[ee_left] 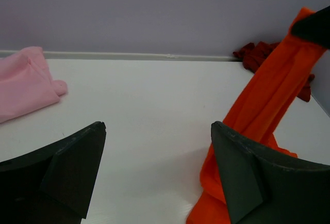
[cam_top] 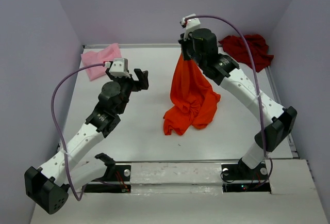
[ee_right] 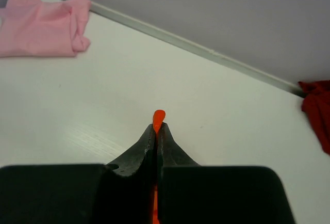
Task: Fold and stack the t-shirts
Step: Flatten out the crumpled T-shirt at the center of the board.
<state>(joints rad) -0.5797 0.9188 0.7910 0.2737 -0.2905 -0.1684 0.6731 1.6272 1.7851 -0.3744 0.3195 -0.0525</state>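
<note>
— What's where?
— Pink t-shirt (cam_top: 100,59) lies far left of the orange t-shirt (cam_top: 191,100). Left claw (cam_top: 142,79), spread wide, hovers just left of it. Right claw (ee_right: 157,127) pinches its top. Dark red t-shirt (cam_top: 247,48) heaps to its right.

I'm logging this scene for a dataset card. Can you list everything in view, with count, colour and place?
orange t-shirt: one, bright orange, hanging mid-table from the right gripper, lower part bunched on the table
pink t-shirt: one, light pink, lying at the far left corner
dark red t-shirt: one, dark red, crumpled at the far right corner
table: one, white, under all three shirts
left gripper: one, black, open and holding nothing, above the table to the left of the orange t-shirt
right gripper: one, black, raised, shut on the top of the orange t-shirt
</note>
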